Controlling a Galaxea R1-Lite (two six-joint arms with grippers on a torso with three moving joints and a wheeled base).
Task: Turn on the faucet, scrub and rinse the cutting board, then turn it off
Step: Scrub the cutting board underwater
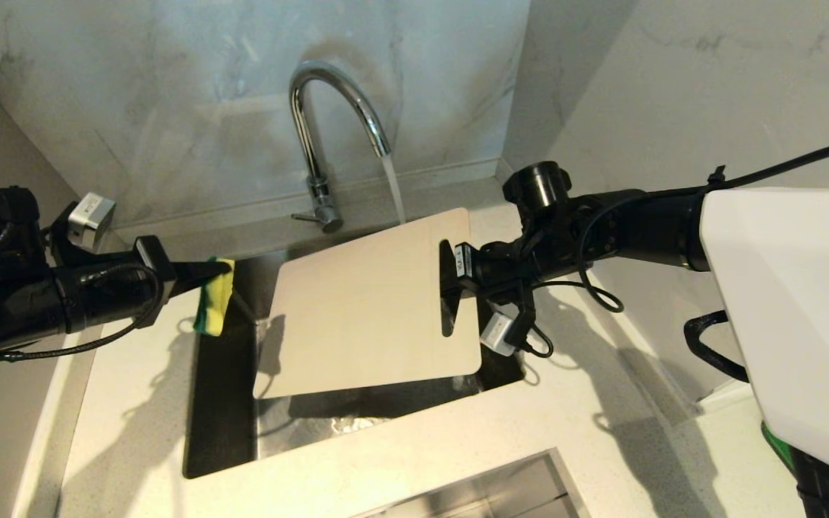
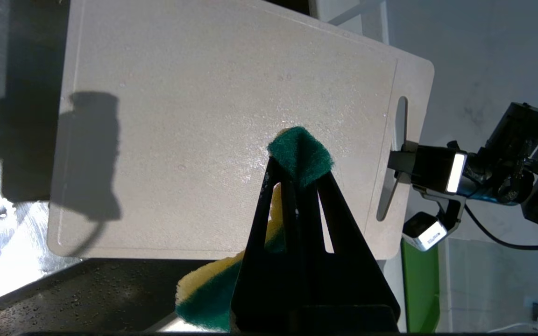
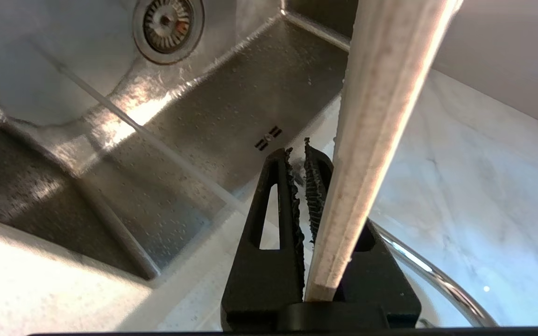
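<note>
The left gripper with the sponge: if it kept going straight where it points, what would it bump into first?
Probably the cutting board. The left gripper, shut on the sponge, points at the board's face, though the remaining gap is hard to judge.

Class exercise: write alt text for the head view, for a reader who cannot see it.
Water runs from the chrome faucet while the right gripper holds the beige cutting board by its handle end, tilted above the sink. At left, the left gripper holds a yellow-green sponge.
</note>
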